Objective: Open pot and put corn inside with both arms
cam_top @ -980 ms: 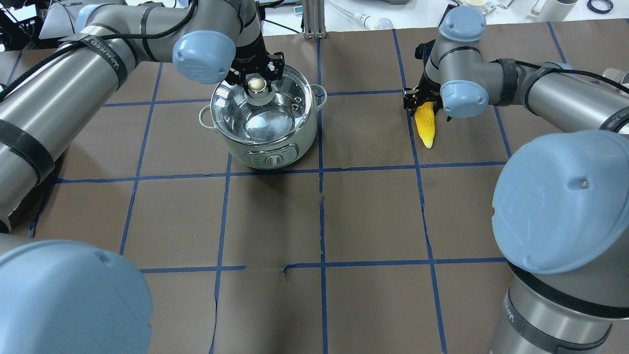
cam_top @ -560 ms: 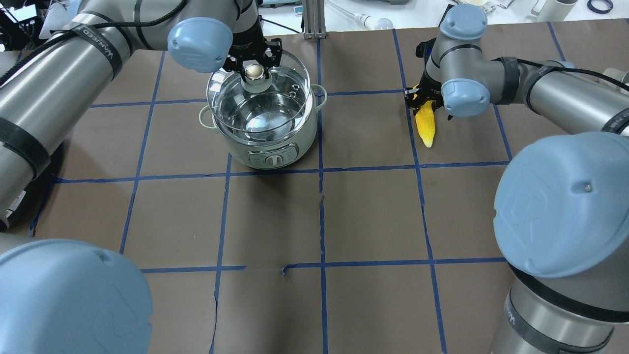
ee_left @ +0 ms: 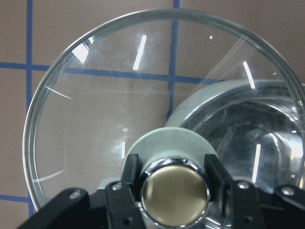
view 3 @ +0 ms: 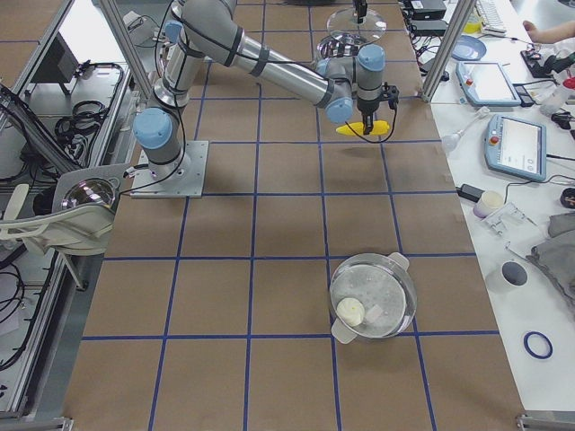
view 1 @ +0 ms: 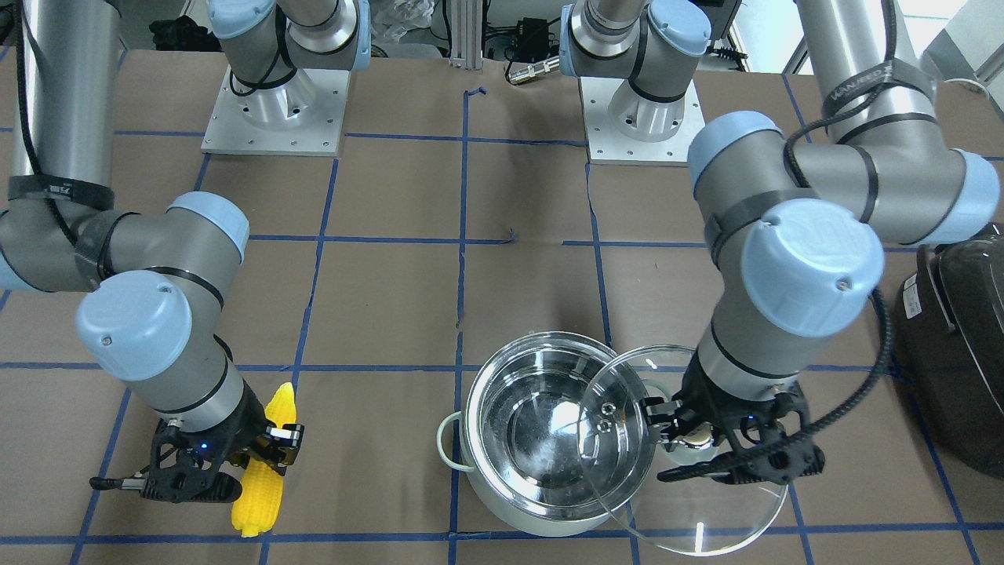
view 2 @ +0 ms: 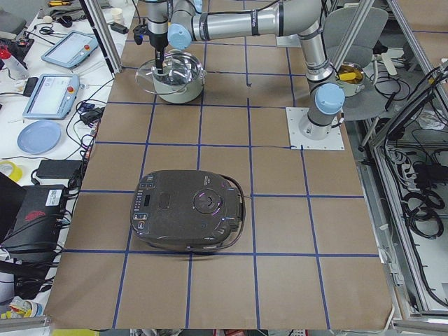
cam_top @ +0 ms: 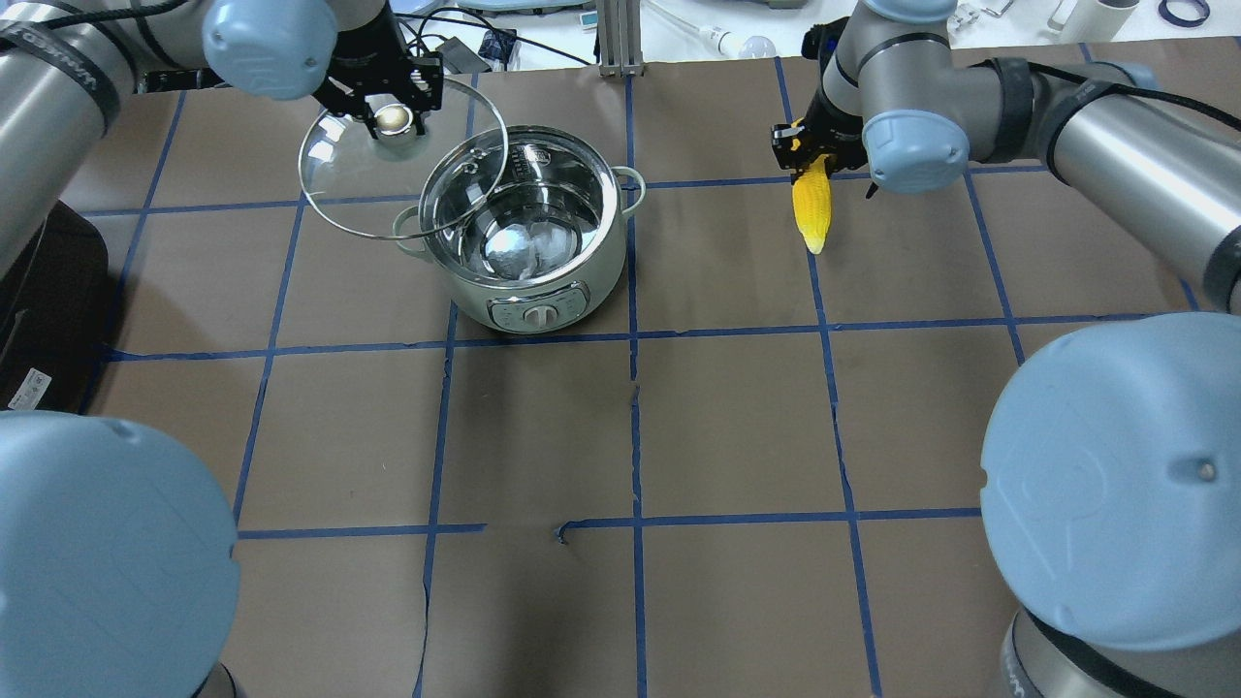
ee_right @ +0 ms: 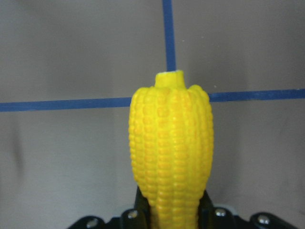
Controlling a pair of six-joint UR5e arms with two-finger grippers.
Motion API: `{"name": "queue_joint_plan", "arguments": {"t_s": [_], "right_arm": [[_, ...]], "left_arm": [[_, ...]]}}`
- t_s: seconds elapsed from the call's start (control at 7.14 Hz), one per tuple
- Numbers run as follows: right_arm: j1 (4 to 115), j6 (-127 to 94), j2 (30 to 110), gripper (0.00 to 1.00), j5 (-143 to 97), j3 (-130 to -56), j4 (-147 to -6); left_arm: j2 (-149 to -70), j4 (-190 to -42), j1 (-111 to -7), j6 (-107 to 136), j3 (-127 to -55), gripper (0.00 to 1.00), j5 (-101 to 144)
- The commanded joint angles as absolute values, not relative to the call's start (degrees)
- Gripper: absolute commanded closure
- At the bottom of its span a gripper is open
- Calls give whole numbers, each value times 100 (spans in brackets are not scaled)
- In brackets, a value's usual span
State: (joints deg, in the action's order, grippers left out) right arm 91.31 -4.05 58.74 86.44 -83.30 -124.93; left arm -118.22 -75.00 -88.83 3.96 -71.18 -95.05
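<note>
The steel pot (cam_top: 603, 264) stands open on the brown table, empty inside; it also shows in the front view (view 1: 541, 521). My left gripper (cam_top: 393, 118) is shut on the metal knob (ee_left: 175, 193) of the glass lid (cam_top: 359, 189). It holds the lid tilted in the air, off to the pot's left, overlapping the rim. My right gripper (cam_top: 811, 157) is shut on the middle of the yellow corn (cam_top: 811, 211), held above the table to the pot's right, tip pointing away from the fingers (ee_right: 170, 138).
A large dark grey cooker (view 1: 957, 353) sits on the table's left end (view 2: 189, 210). A second pot (view 3: 373, 296) stands near the table's right end. Blue tape lines grid the brown table. The arm base plates (view 1: 271, 118) are at the robot's side.
My left gripper has lifted the lid off the pot and carried it up and to the left. My right gripper has raised the corn off the table and shifted it slightly left.
</note>
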Motion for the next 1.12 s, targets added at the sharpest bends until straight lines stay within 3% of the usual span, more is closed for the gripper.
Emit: {"name": "queue_joint_plan", "arguments": {"t_s": [0.0,0.42,0.7,0.98], "right_arm": [[10050,-1488,5889,70,8701,-7406,-11615],[11088,-2431,5442,71,8745,-5971,-10811],[11538,-3022,5143,71,8745,-5827,-10889],[11689,-2988,4906,70,8736,-5801,-11125]], "left_arm": [[-11760,-7726,-7924,-1038,-7294,100,-9501],[-11401,-7254,-7235,-1880,-8406,100,-9440],[-11076,-5452,-7172,-1907,-9854,100,-9439],[-10995,-4791,-6980,-1995,-10562,100,-9265]]}}
